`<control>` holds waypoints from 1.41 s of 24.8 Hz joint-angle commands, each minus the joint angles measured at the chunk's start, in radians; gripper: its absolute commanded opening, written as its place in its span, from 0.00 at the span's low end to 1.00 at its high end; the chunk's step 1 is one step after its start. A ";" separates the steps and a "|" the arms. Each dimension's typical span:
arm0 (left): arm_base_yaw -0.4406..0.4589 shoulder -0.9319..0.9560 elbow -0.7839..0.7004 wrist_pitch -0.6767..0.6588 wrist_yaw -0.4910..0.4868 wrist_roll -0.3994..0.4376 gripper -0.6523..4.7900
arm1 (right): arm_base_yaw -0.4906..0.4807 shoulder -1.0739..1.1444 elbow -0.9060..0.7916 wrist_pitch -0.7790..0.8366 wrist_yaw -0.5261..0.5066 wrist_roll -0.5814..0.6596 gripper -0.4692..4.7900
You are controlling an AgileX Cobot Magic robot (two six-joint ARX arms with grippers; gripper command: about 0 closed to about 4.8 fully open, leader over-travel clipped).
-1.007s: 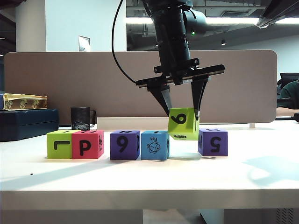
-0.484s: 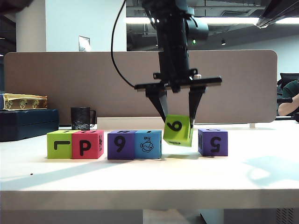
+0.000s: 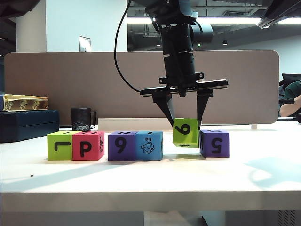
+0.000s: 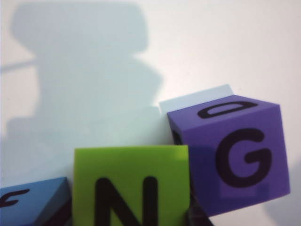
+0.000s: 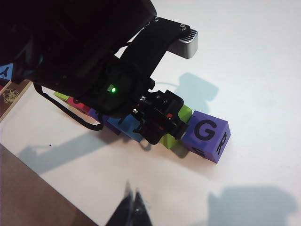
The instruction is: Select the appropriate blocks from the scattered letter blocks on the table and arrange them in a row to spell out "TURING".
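Step in hand: seating the green block (image 3: pixel 185 133) into the gap of the row, between the blue block (image 3: pixel 149 146) and the purple block (image 3: pixel 214 143).
Left pincer (image 3: pixel 185 126): pointing down over the row, jaws clamped on the green block's two sides.
Right pincer (image 5: pixel 133 207): parked well away from the row, above bare table; its tips appear drawn together.
Held block: slightly above the table (image 3: pixel 150 179), close against the purple block on one side, a small gap to the blue block on the other. The left wrist view shows an N on its top face, beside the G on the purple block.
Rest of row: beyond the blue block stand another purple block (image 3: pixel 122 146), then a red block (image 3: pixel 88 145) and a second green block (image 3: pixel 60 145).
Method: lower straight down, block level, until its base sits flat.
Caution: foam faces probably drag; a sideways push could shove the purple block out of line.
Release: open only once the block is seated, then rise vertically so the fingers clear both neighbours.
Check: N upright, faces flush with the row.
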 commanded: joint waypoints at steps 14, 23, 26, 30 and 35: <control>0.001 0.015 0.003 -0.027 0.000 -0.005 0.57 | 0.001 -0.003 0.006 0.008 -0.003 -0.003 0.09; 0.004 0.020 0.003 -0.031 0.043 -0.006 0.66 | 0.001 -0.003 0.006 0.008 -0.003 -0.003 0.09; 0.004 0.027 0.003 -0.042 0.045 -0.005 0.68 | 0.001 -0.003 0.006 0.004 -0.003 -0.003 0.09; 0.004 0.027 0.003 -0.048 0.044 0.007 0.69 | 0.001 -0.003 0.006 -0.006 -0.003 -0.003 0.09; 0.012 0.025 0.021 -0.088 0.044 0.047 0.69 | 0.001 -0.003 0.006 -0.015 -0.003 -0.003 0.09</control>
